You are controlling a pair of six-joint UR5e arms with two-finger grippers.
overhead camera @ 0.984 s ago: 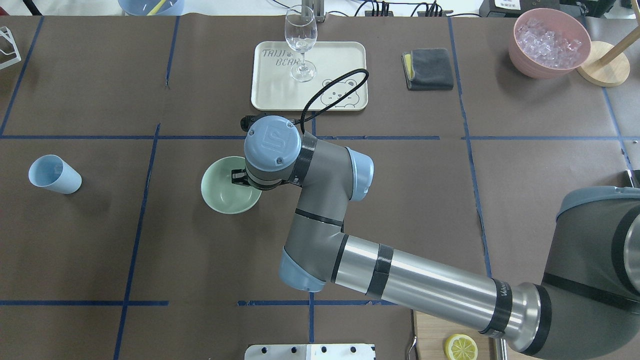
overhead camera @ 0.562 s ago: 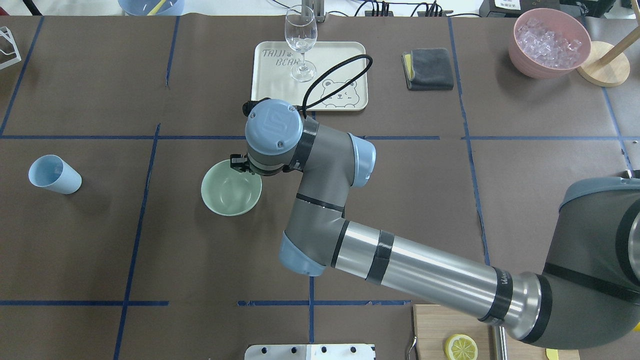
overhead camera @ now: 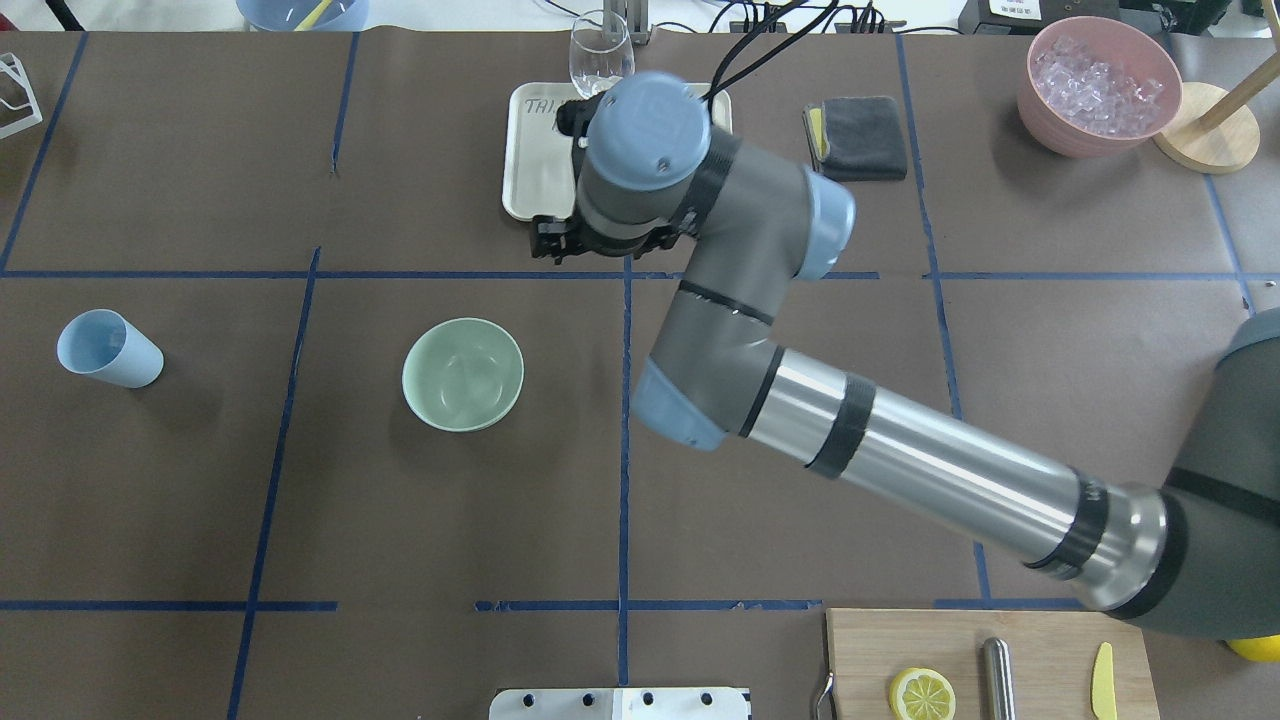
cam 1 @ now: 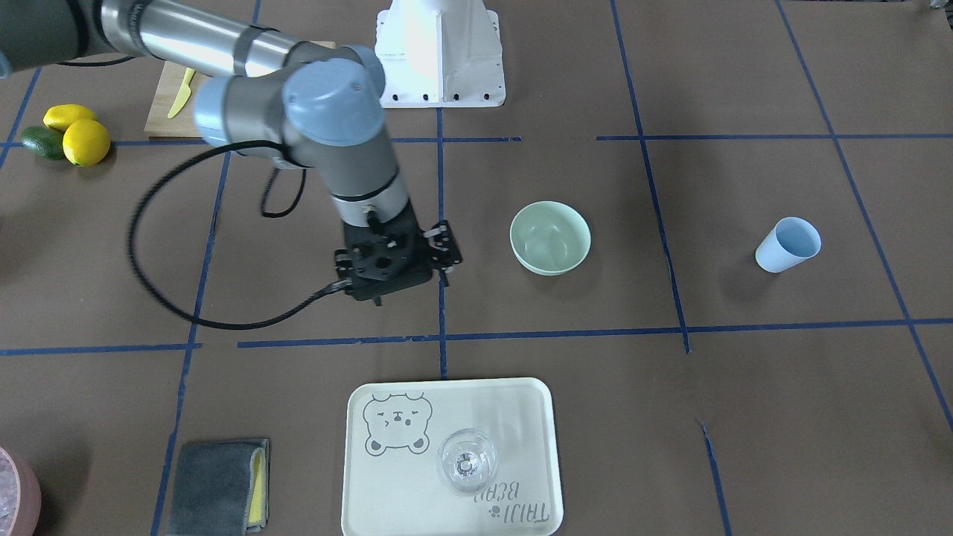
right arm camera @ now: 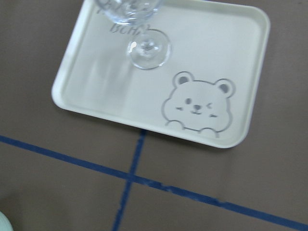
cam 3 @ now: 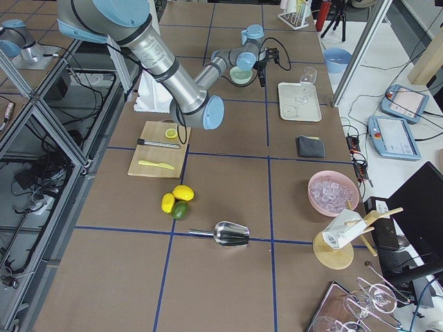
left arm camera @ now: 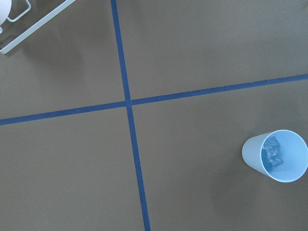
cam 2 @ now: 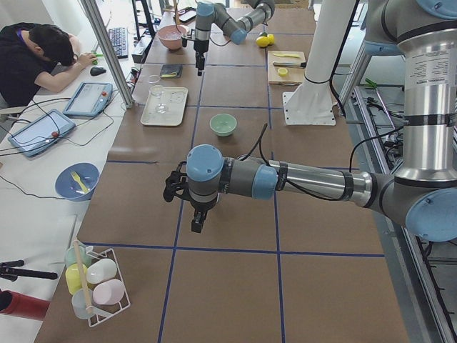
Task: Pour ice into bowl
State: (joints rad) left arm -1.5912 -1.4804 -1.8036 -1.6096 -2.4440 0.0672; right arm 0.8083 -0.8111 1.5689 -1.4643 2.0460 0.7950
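Overhead exterior, round pale mint-green bowl [overhead camera: 462, 374], smooth, matte, upright

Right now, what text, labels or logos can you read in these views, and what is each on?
"TAIJI BEAR": printed on the cream tray, upside down in the front-facing view, next to a bear drawing.
Sticker on the left arm: print too small to read.
Lettering on the right arm near its black ring: too small to read.
Nothing else legible.

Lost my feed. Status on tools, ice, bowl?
Left tool, right tool: open or shut unreadable. Ice in blue cup; bowl empty. Nothing between cup and bowl.
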